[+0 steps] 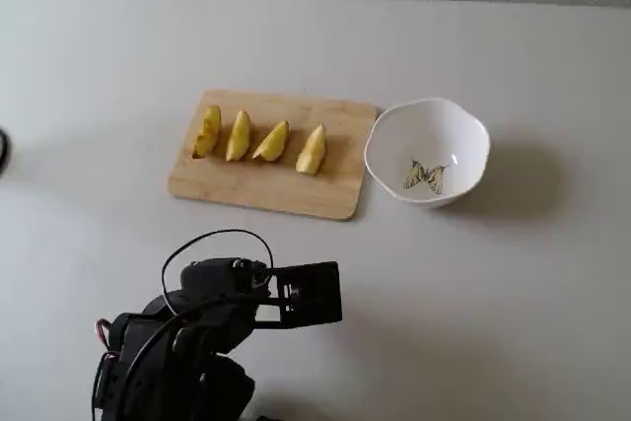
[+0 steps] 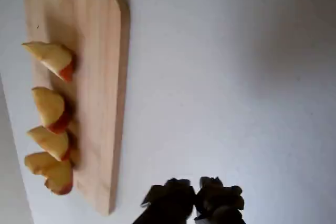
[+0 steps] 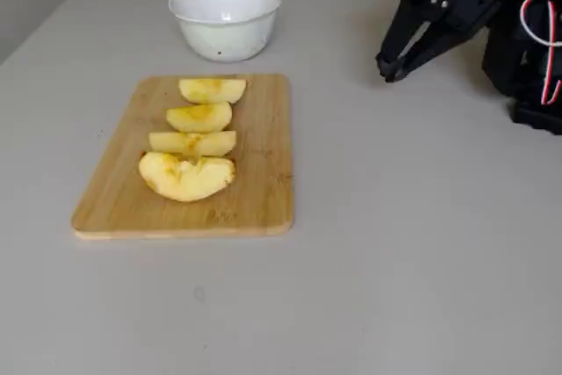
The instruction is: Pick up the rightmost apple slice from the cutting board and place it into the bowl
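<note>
Your gripper [image 3: 389,69] hangs above bare table with its fingers closed together, holding nothing, well apart from the cutting board [image 1: 325,196]. The apple slice [image 1: 312,150] lies on the board's end nearest the bowl [image 1: 394,132], beside three other slices.

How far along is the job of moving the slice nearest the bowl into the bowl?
Nothing is done: all four slices lie on the board, and the bowl is empty. The gripper holds nothing, off the board. Left: grasp the slice nearest the bowl, carry, drop.
</note>
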You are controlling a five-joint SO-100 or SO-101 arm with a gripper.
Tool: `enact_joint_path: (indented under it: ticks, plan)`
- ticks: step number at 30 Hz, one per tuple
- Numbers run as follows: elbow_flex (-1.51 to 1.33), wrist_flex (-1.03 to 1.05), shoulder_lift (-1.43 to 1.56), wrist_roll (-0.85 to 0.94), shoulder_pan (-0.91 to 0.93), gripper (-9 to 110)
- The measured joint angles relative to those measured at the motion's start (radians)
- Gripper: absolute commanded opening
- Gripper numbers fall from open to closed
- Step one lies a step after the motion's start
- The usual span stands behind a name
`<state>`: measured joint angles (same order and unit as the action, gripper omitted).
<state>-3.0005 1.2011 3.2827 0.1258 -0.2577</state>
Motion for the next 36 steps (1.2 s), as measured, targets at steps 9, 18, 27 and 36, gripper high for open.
enact_joint_path:
  ticks: [9, 18, 27, 36]
  plan:
    - [0.021, 0.005, -0.023, 0.385, -0.018, 13]
    - [0.420, 0.008, -0.523, 0.718, -0.043, 24]
    - [1.190, 0.049, -1.342, 0.974, 0.025, 31]
    - [1.559, 0.025, -1.824, 1.035, 0.064, 31]
